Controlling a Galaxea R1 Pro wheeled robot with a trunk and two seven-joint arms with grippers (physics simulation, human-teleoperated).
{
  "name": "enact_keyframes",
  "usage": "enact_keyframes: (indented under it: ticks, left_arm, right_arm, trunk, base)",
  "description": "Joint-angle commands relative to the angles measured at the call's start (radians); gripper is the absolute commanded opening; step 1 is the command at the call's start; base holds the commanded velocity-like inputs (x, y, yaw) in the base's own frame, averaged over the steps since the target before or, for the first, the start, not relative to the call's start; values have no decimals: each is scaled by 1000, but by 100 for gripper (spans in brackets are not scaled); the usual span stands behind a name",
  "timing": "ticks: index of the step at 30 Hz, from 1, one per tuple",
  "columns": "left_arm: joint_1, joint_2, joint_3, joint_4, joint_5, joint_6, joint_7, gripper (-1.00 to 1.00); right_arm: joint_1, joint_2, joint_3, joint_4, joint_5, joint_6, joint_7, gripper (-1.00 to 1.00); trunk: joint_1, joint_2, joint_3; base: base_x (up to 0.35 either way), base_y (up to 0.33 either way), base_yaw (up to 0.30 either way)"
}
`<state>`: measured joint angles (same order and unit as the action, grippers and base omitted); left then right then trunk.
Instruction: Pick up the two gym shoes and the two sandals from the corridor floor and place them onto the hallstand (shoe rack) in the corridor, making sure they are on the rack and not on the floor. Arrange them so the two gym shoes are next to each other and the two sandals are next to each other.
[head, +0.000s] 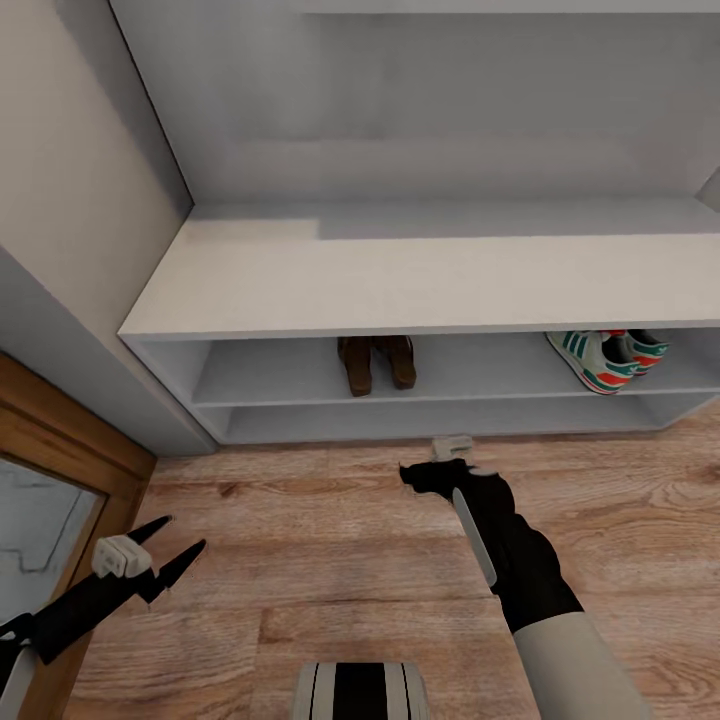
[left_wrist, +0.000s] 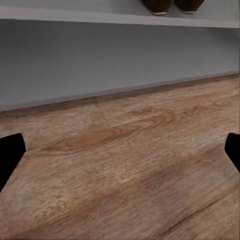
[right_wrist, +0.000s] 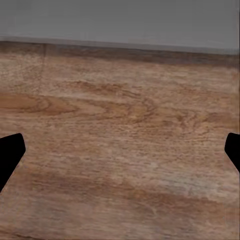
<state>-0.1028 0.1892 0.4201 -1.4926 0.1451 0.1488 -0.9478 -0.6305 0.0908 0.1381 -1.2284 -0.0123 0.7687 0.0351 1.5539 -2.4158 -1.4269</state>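
Left gripper (head: 170, 550) low over the corridor floor (head: 330, 560), jaws spread, empty. Right gripper (head: 440, 470) near the rack's foot; wrist view shows fingers wide apart, nothing held. Beyond: sandals (head: 376, 362) side by side, upper shelf of hallstand (head: 400, 285), toes inward. Gym shoes (head: 607, 358) paired far right, same shelf. Sandals likely light, floppy straps; pinch the sole edge. Sneakers light, stiffer; take by the heel collar. Looks done.

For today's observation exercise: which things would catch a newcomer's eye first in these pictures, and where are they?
The gym shoes stand out, side by side at the right of the hallstand's upper shelf. The dark sandals sit together near its middle. Below, the open left gripper and the right gripper hang empty over the corridor floor.
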Motion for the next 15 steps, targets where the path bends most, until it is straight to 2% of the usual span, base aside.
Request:
enact_keyframes:
  ticks: [1, 3, 6, 10, 15]
  left_arm:
    - [0, -1, 0, 0, 1, 0, 26, 100]
    - [0, -5, -1, 0, 2, 0, 45, 100]
    - [0, -26, -1, 1, -2, 0, 68, 100]
    - [0, -43, -1, 1, -5, 0, 76, 100]
    - [0, -50, -1, 2, -1, 0, 79, 100]
  right_arm:
    - [0, 0, 0, 1, -1, -49, 0, 100]
    - [0, 0, 0, 2, -2, -91, 0, 100]
    - [3, -1, 0, 8, -3, -170, 0, 100]
    - [7, -3, 0, 27, -4, -229, 1, 100]
    - [9, -3, -1, 155, 2, -288, 0, 100]
  trunk:
    - [0, 0, 0]
    - [0, 0, 0]
    - [0, 0, 0]
    - [0, 0, 0]
    - [0, 0, 0]
  base:
    - [0, 0, 0]
    - [0, 0, 0]
    - [0, 0, 0]
    - [0, 0, 0]
    - [0, 0, 0]
